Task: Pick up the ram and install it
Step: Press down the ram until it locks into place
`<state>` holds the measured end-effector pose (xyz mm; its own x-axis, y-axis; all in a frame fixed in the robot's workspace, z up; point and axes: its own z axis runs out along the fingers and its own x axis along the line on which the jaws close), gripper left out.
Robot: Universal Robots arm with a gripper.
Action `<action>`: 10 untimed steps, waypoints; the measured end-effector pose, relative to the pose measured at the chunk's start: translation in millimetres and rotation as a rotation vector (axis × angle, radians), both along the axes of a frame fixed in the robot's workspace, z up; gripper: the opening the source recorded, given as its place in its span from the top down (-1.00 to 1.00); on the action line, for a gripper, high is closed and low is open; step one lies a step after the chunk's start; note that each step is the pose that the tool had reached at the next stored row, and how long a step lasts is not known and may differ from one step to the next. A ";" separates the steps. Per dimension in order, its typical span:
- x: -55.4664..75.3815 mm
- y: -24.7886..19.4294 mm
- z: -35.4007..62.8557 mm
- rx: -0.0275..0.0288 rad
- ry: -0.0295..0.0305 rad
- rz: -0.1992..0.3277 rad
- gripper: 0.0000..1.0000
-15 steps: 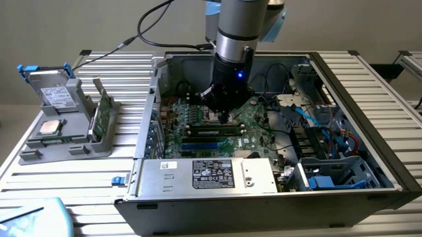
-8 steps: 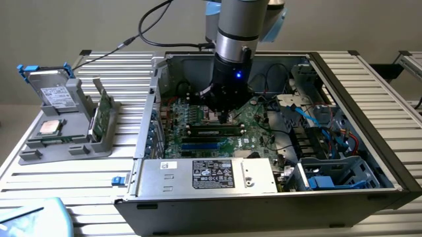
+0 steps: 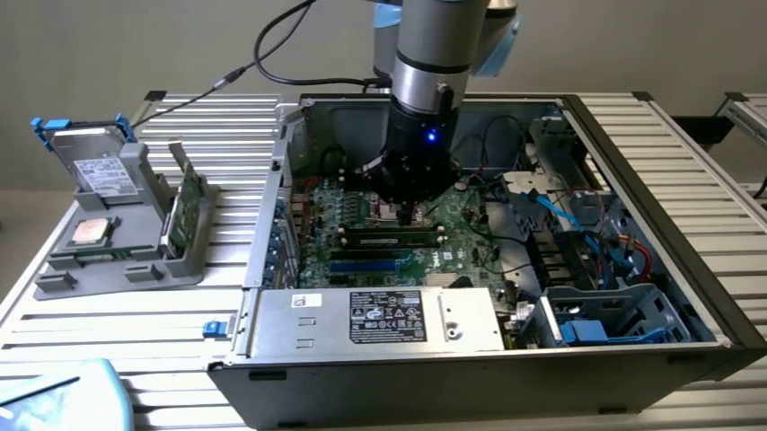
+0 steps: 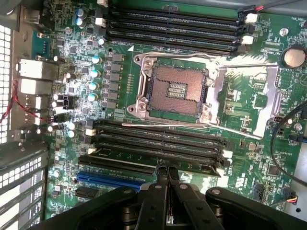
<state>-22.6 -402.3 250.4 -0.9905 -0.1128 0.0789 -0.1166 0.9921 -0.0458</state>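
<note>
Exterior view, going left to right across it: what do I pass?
Blue-handled drive → grey holder with the processor → green board upright in the holder → ram in a motherboard slot, with the shut gripper pressing down on it → blue cables → drive cage.

Pincer point(image 3: 411, 215) hemmed by case walls point(image 3: 273, 215), cables point(image 3: 563, 215); room above mobo point(image 4: 249, 167).

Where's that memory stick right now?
The ram lies seated in a motherboard slot inside the open computer case, near the exterior view's middle, directly under the shut gripper and above the blue slot.
</note>
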 end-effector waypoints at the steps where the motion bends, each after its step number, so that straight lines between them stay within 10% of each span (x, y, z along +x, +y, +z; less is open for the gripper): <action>1: 0.0 0.0 0.0 -0.0033 0.0000 -0.007 0.79; 10: -0.5 0.0 1.0 -0.0211 0.0001 -0.056 0.79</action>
<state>-23.1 -402.2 251.4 -0.9952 -0.0551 0.0808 -0.0605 0.9959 -0.0668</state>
